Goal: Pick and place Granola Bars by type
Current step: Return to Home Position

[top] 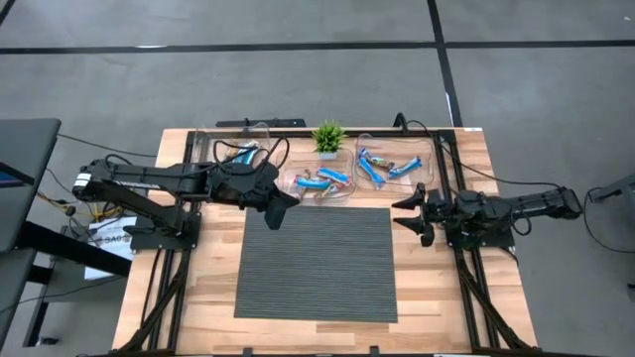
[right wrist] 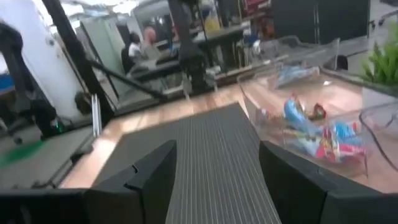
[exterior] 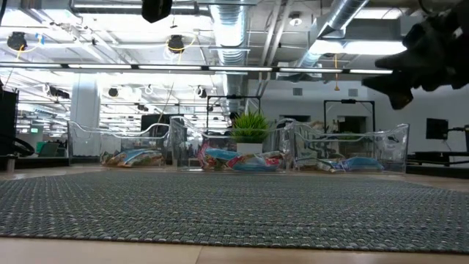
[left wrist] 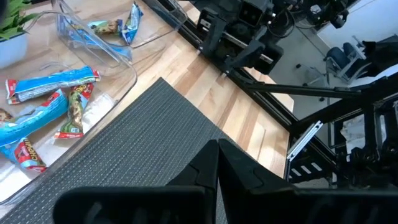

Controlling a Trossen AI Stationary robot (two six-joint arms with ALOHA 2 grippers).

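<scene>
Granola Bars [top: 322,181] all lie inside three clear bins in a row along the far side of the worktop [top: 198,297]. A grey ribbed mat [top: 317,263] covers the worktop centre, in front of the bins.

The left gripper [top: 276,213] hovers over the mat's far left corner, just beside the centre bin [top: 350,191]. The high view gives only a dark blunt tip. The left wrist view shows its fingers pressed together, holding nothing.

The right gripper [top: 402,216] hovers at the mat's far right corner, in front of the right bin [top: 422,149]. The right wrist view shows its fingers spread wide, nothing between them.

In the low view both grippers are dark shapes high above the mat at the top edge.

The left bin [top: 208,149] shows blue bars, as far as the high view tells. The centre bin reads blue plus red from above. The left wrist view adds a green-yellow multicoloured bar there. The right bin shows blue bars.

The low view shows the bin walls upright and the bars lying flat on the bin floors.

A small green plant [top: 328,137] stands behind the centre bin, beside the right bin.

Only the right wrist view catches a blurred person [right wrist: 134,46] in the room beyond.
</scene>
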